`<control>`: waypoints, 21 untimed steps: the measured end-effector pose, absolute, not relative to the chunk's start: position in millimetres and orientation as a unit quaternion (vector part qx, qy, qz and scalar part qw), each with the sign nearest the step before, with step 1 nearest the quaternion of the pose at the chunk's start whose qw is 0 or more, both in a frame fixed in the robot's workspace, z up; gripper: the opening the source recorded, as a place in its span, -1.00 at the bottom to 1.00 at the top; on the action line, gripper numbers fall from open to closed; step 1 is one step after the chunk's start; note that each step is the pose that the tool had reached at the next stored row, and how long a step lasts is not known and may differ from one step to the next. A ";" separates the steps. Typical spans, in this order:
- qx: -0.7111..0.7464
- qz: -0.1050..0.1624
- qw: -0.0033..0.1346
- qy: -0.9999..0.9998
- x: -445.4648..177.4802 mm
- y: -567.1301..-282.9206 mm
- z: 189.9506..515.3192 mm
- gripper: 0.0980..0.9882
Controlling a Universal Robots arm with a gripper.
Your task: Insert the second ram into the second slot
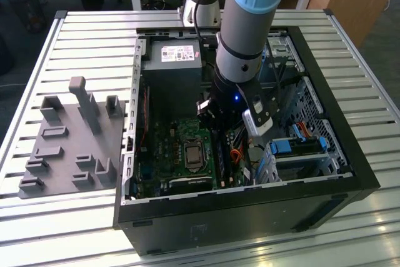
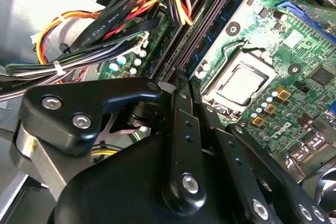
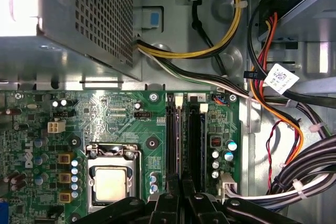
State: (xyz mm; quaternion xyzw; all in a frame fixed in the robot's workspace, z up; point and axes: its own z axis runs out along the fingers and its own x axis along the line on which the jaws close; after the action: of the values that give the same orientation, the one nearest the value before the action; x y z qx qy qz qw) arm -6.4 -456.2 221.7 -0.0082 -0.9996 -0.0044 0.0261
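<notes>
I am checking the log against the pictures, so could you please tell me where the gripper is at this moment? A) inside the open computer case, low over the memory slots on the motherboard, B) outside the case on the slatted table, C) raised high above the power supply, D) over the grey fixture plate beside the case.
A: the gripper sits low over the memory slots beside the processor socket, inside the open computer case.

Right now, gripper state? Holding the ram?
Gripper: closed down over the memory slots; whether it holds the second ram cannot be told.
</notes>
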 end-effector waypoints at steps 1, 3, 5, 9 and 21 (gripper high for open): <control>-0.008 -0.004 0.026 -1.000 -6.3 -456.2 221.5 -0.91; -0.008 -0.005 0.026 -1.000 -6.2 -456.1 220.7 -0.91; -0.008 -0.004 0.027 -1.000 -6.2 -456.2 220.1 -0.91; -0.008 -0.004 0.028 -1.000 -6.2 -456.2 218.6 -0.91; -0.008 -0.004 0.028 -1.000 -4.6 -456.2 217.8 -0.91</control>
State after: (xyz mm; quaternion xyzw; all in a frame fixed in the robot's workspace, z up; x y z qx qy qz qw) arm -4.6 -456.2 217.8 -0.0082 -0.9996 -0.0044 0.0284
